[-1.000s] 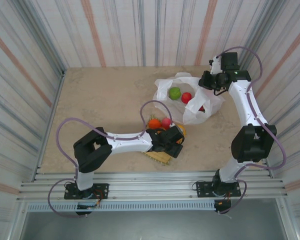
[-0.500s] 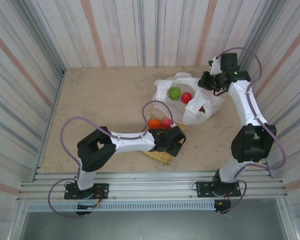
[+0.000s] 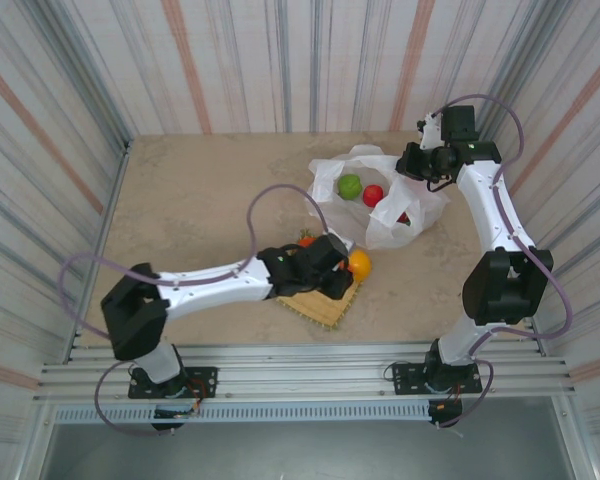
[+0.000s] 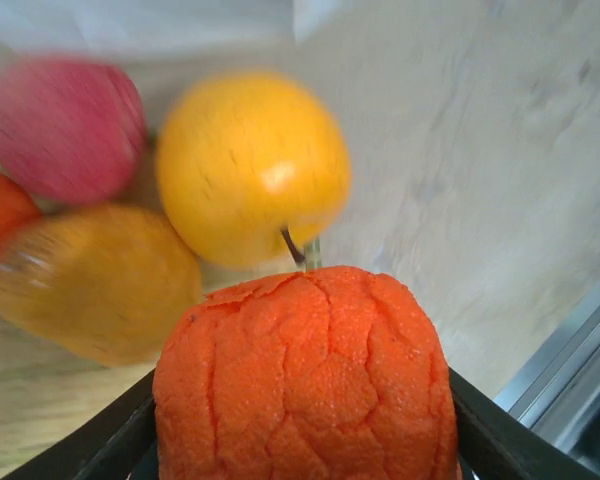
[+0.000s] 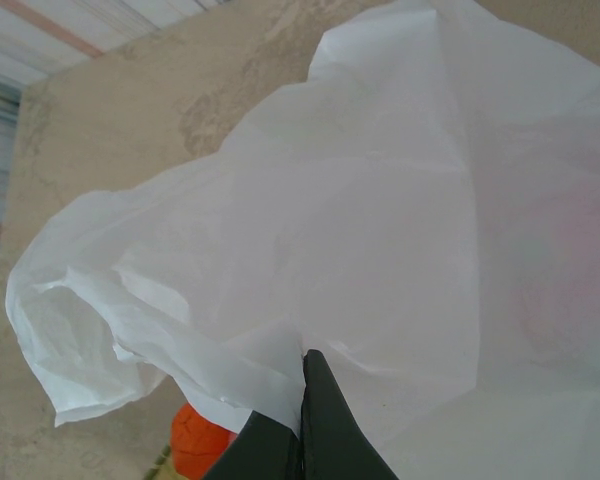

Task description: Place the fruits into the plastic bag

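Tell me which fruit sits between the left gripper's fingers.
The bumpy orange, flanked by both fingers of the left gripper; the smooth yellow apple and pink fruit lie free beyond it.

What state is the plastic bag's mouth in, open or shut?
Open: the right gripper pinches the plastic bag by its rim, and a green fruit and a red fruit show inside.

pink apple (image 4: pixel 65 130) blurred, near orange (image 4: pixel 305 385) cropped below

left gripper (image 3: pixel 328 268) over mat (image 3: pixel 325 312) | yellow fruit (image 3: pixel 359 264) just right of it | right gripper (image 3: pixel 412 165) at bag (image 3: pixel 395 228) rim | green fruit (image 3: pixel 350 185) and red fruit (image 3: pixel 373 195) in there, left of it
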Available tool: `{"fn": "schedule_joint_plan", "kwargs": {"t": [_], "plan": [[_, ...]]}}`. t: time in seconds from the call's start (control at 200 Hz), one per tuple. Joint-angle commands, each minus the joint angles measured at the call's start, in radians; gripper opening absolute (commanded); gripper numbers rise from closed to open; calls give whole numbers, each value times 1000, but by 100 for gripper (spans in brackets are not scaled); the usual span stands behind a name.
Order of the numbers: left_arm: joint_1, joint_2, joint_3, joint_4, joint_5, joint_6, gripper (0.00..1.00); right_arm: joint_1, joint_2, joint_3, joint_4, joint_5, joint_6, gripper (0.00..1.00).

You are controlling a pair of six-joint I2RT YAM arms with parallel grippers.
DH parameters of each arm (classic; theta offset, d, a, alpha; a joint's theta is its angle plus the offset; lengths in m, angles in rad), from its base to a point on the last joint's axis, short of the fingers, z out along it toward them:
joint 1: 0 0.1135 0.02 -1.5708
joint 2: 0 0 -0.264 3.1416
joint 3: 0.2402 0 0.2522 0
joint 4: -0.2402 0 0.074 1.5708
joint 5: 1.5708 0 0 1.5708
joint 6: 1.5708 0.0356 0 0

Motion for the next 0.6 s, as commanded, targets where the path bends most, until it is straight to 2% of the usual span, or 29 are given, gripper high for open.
{"fn": "schedule_joint_plan", "kwargs": {"t": [0.0, 0.11, 0.346, 0.596], "plan": [[85, -29, 38, 28, 45, 62, 58, -8, -12, -9, -4, -10, -13, 0], [145, 32, 126, 61, 76, 122, 58, -8, -12, -8, -6, -8, -14, 0], [234, 269, 380, 58, 130, 201, 57, -9, -14, -2, -10, -10, -13, 0], [247, 469, 579, 65, 25, 263, 58, -9, -11, 8, -13, -10, 3, 0]]}}
